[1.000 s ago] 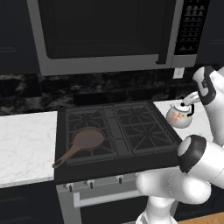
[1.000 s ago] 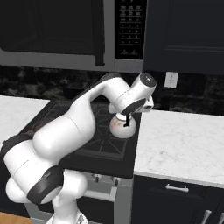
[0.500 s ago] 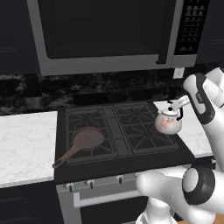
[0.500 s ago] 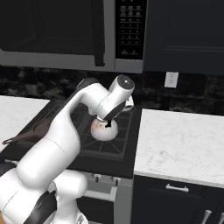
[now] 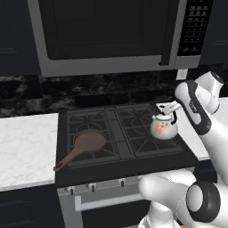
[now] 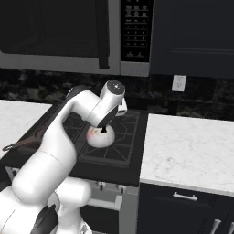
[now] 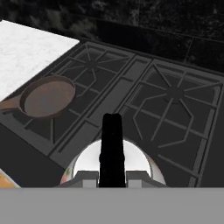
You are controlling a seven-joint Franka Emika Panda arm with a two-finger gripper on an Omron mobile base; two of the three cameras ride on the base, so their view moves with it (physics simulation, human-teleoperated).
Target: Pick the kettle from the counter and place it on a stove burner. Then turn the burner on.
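The kettle is small, round and white-silver with pinkish blotches on its side, a short spout and a black arched handle. It sits over the front right stove burner of the stove, to the right of the brown frying pan. The gripper is closed on the handle at the top. Whether the kettle's base touches the grate cannot be told. The white counter lies to the stove's right.
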